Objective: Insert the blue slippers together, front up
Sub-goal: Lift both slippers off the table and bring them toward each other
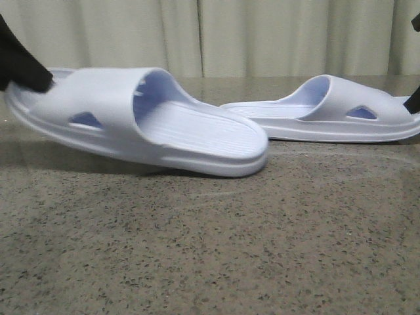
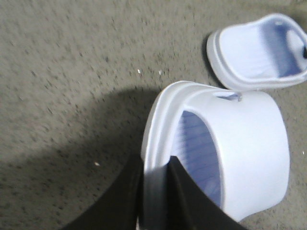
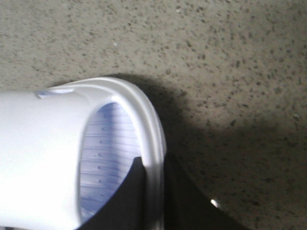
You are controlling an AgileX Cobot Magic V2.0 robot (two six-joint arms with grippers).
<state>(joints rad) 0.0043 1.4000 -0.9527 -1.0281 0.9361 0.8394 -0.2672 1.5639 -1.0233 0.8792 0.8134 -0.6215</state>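
Two pale lavender-blue foam slippers show. The near slipper (image 1: 151,121) is tilted, its toe end raised at the left and its heel near the table. My left gripper (image 1: 26,72) is shut on its toe rim, one finger on each side of the rim in the left wrist view (image 2: 156,184). The far slipper (image 1: 335,111) lies flat at the right, heel pointing left. My right gripper (image 1: 413,102) is shut on its toe rim, seen in the right wrist view (image 3: 153,177). The far slipper also shows in the left wrist view (image 2: 254,55).
The speckled stone table (image 1: 216,249) spreads in front of both slippers. A pale curtain (image 1: 216,36) hangs behind the table's far edge.
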